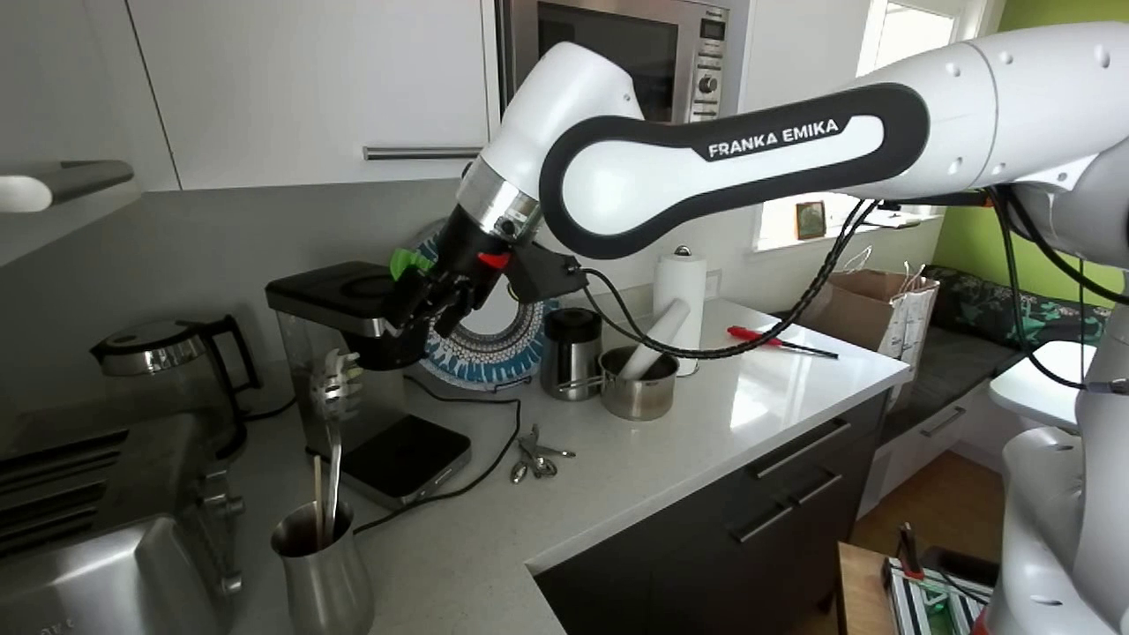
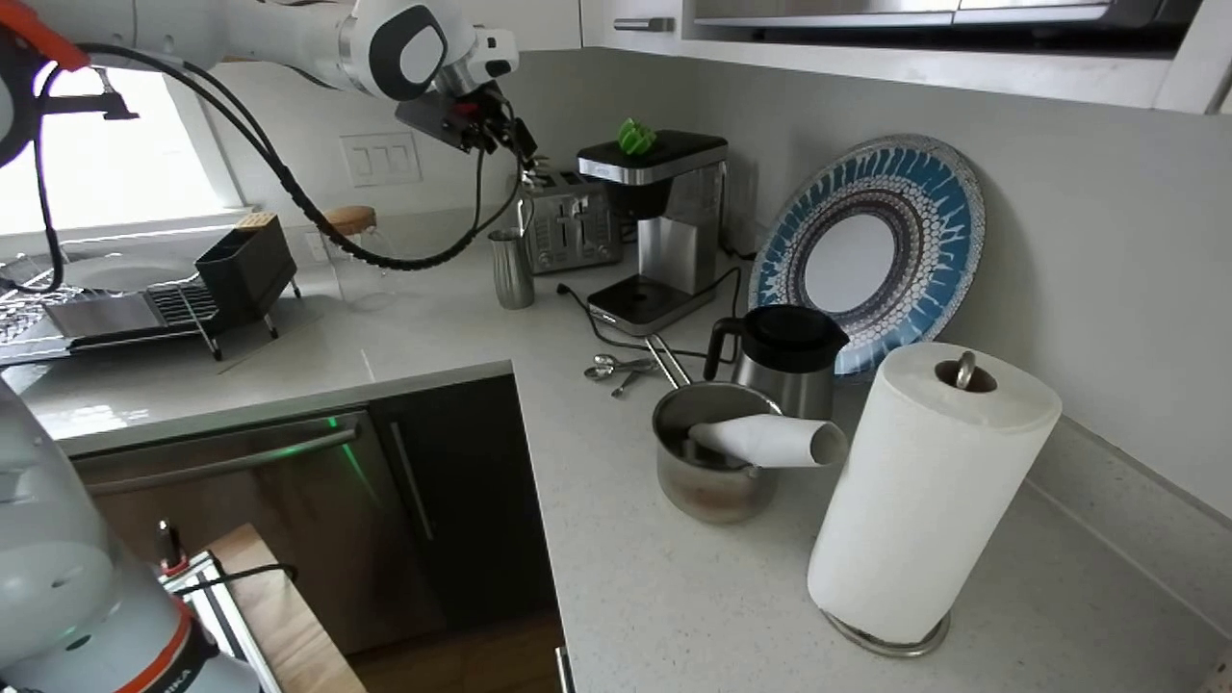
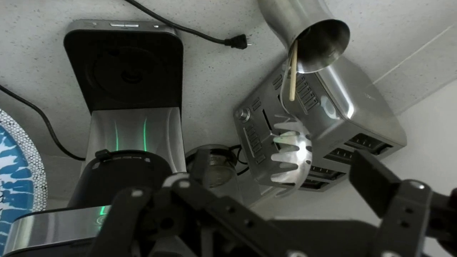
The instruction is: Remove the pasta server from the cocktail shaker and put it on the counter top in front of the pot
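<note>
End effector (image 3: 280, 166) raised over the counter (image 2: 616, 577), slanting downward, its two black fingers (image 3: 371, 182) spread wide apart. From the wrist, the pasta server (image 3: 300, 153), a silvery utensil with a rounded, toothed head, appears in the gap between the fingers and touches neither; how far beyond the fingertips it lies is hard to judge from these angles.

The server stands handle down, head up, in the cocktail shaker (image 1: 328, 582), a tall steel cup, with a thin wooden stick (image 3: 293, 71) beside its handle. Just beside the shaker is a steel toaster (image 2: 575, 226); near that, a black and steel coffee maker (image 2: 664, 231) carries a crinkled green object (image 2: 636, 137) on top.

Well apart from the shaker sits the pot (image 2: 710, 496), steel and long-handled, with a white tube (image 2: 760, 440) leaning in it. Near the pot are small metal spoons (image 2: 602, 371), a black-lidded jug (image 2: 789, 371) and a paper towel roll (image 2: 929, 500). Behind the jug, a large blue-and-white round plate (image 2: 948, 231) leans against the wall (image 2: 1107, 241).
</note>
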You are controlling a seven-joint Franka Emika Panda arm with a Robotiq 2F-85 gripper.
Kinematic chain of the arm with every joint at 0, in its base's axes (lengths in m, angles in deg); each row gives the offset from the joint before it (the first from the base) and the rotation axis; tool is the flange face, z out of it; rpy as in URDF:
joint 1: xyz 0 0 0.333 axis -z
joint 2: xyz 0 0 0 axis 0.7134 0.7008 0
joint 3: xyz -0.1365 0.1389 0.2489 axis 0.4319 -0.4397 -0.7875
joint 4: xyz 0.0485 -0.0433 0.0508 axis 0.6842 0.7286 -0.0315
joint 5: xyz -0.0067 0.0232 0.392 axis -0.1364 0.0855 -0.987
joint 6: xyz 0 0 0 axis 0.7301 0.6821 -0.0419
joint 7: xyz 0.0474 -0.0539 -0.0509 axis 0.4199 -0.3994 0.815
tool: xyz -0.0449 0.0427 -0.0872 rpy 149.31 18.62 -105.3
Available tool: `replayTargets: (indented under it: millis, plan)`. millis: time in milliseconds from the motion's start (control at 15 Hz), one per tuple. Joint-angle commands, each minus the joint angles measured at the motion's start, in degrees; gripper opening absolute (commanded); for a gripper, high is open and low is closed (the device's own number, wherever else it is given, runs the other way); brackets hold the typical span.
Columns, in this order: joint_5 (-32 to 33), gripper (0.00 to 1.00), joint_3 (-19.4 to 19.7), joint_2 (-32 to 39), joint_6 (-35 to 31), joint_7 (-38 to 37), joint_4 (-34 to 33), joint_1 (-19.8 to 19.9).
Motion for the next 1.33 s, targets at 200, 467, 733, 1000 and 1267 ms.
replayTargets:
  millis: [200, 467, 733, 1000, 1267]
  plan:
    - [-9.0, 0.98, 1.2, 7.3, 7.0, 5.0, -10.1, -0.1]
    - [-11.4, 0.91, 1.4, 10.9, 8.6, 7.9, -14.4, 0.6]
    - [-15.6, 0.67, 0.8, 14.4, 10.7, 12.2, -18.1, 1.3]
    - [-17.8, 0.58, 0.2, 17.2, 10.5, 16.1, -20.7, 1.7]
    - [-21.7, 0.35, -1.2, 19.4, 12.0, 20.3, -23.3, 2.6]
